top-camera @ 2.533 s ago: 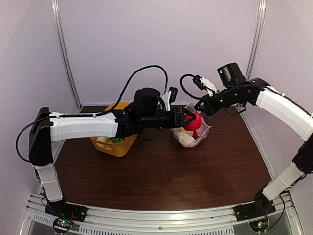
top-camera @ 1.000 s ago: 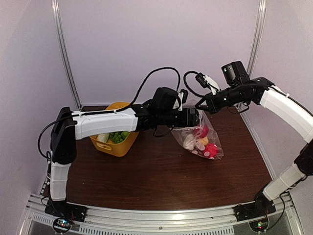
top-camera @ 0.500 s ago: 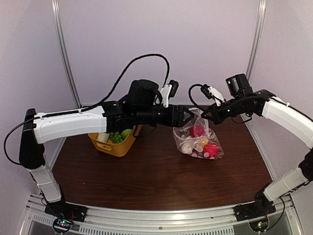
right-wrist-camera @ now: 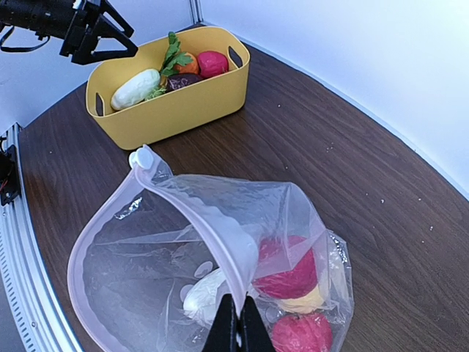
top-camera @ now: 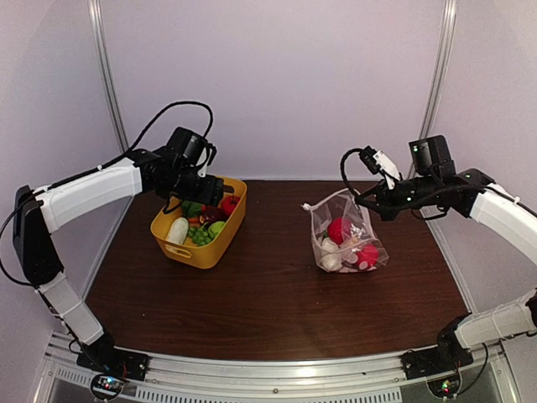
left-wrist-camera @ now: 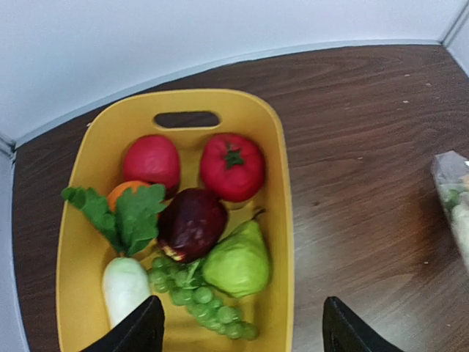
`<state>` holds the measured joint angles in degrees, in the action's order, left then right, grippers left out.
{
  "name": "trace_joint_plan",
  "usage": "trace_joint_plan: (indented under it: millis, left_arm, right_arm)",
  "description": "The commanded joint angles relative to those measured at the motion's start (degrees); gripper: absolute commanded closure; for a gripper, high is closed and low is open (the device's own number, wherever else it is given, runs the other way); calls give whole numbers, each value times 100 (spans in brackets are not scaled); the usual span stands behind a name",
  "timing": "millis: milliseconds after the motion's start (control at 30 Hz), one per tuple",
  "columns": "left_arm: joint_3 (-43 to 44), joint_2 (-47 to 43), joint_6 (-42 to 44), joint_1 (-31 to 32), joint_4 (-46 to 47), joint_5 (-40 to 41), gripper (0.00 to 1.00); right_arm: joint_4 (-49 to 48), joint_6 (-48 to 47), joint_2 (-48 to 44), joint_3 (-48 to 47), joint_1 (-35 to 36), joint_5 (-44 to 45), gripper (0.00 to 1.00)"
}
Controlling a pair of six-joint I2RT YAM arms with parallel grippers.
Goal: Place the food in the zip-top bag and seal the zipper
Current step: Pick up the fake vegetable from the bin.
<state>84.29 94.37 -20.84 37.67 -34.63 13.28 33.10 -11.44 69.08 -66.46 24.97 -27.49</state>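
the left gripper [top-camera: 213,186] hangs over the yellow tub [top-camera: 201,252] at the far left of the table [top-camera: 268,311], fingers spread wide and gripping nothing. below it lie a tomato [left-wrist-camera: 231,165], a red fruit [left-wrist-camera: 152,161], a dark purple fruit [left-wrist-camera: 192,224], a green pear [left-wrist-camera: 236,260], grapes [left-wrist-camera: 201,297], a white radish [left-wrist-camera: 124,286] and a leafy carrot [left-wrist-camera: 121,194], all touching.

the right gripper [right-wrist-camera: 233,330] is pinched tight on the rim of the zip-top bag [right-wrist-camera: 183,249], holding the mouth up and open. the bag sits on the table to the right, well apart from the tub. it holds a red piece [right-wrist-camera: 293,271], a white piece [right-wrist-camera: 205,293] and a pink-red piece [right-wrist-camera: 297,334].

the likely troubles:
- the pieces are crowded, so closing fingers may catch two at once or wedge against the tub wall. the grapes and pear are especially tight.
- the toys look smooth and round, so one could squirt out of a shallow grip during the carry.
- the bag hangs from a single pinch. a piece dropped against the zipper [right-wrist-camera: 192,213] instead of through the mouth could fold the rim shut or tug the film free.
- much food is left. an overfull bag would bulge at the mouth and keep the zipper from closing.
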Motion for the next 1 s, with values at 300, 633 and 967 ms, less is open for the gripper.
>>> trace_joint_plan:
  millis: [300, 633, 967]
  left_arm:
    - [442, 1131, 390, -946, -1309, -26, 34]
    - [932, 2053, 519, -1082, -1837, 941, 38]
    - [878, 2385, 600, -1186, -1891, 1309, 38]
  right_arm:
    - [-245, -12, -266, 241, -47, -59, 100]
    - [-311, 4, -281, 368, -64, -90, 100]
    - [-350, 22, -276, 408, -67, -101, 100]
